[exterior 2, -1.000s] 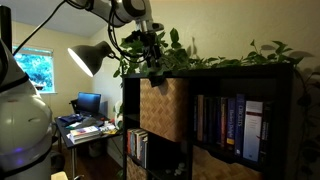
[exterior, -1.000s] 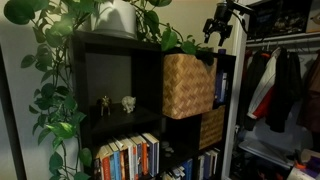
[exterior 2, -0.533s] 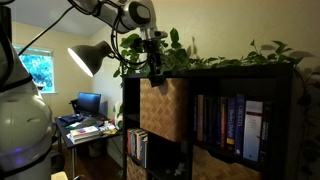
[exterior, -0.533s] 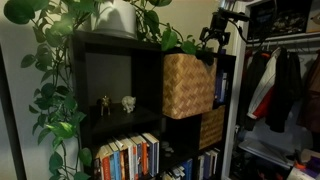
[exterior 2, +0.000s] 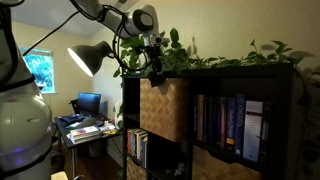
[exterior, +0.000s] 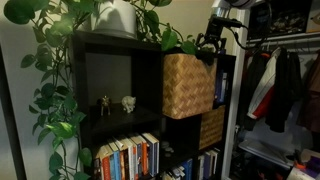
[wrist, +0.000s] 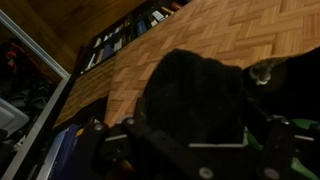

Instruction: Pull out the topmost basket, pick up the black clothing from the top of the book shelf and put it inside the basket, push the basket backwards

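Observation:
The topmost woven basket (exterior: 188,85) sticks out of the dark bookshelf (exterior: 110,50) and also shows in the other exterior view (exterior 2: 165,108). My gripper (exterior: 210,44) hangs just above the basket's upper edge, among the plant leaves, as both exterior views show (exterior 2: 155,68). In the wrist view a black clothing bundle (wrist: 195,95) fills the space between my jaws, over the woven basket surface (wrist: 230,40). The fingers are only starting to close on the clothing; their tips are hidden by it.
A trailing plant (exterior: 60,90) in a white pot (exterior: 115,18) covers the shelf top. Small figurines (exterior: 117,103) stand in the open cubby. Books (exterior: 130,155) fill the lower shelves. Clothes (exterior: 280,85) hang beside the shelf. A lamp (exterior 2: 92,57) and a desk (exterior 2: 85,125) stand nearby.
My gripper has moved down and toward the basket's top edge where the black clothing lies. The basket has not moved.

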Robot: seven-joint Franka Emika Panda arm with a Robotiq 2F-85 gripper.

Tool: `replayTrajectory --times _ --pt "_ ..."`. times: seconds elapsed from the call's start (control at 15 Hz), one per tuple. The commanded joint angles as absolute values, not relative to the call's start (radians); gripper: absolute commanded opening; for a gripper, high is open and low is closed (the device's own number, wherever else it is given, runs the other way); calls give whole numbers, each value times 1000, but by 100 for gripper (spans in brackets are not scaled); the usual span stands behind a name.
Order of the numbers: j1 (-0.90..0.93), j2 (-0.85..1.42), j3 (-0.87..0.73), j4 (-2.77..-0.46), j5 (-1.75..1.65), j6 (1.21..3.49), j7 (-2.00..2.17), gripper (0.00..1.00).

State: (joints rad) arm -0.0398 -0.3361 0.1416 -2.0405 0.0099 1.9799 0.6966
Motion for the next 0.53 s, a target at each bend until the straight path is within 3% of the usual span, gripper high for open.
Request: replayTrajectory --times 0.0,0.47 --pt "-45 -330 148 -2058 -9 2031 777 65" --pt "-40 -313 149 -2024 -33 1987 815 21"
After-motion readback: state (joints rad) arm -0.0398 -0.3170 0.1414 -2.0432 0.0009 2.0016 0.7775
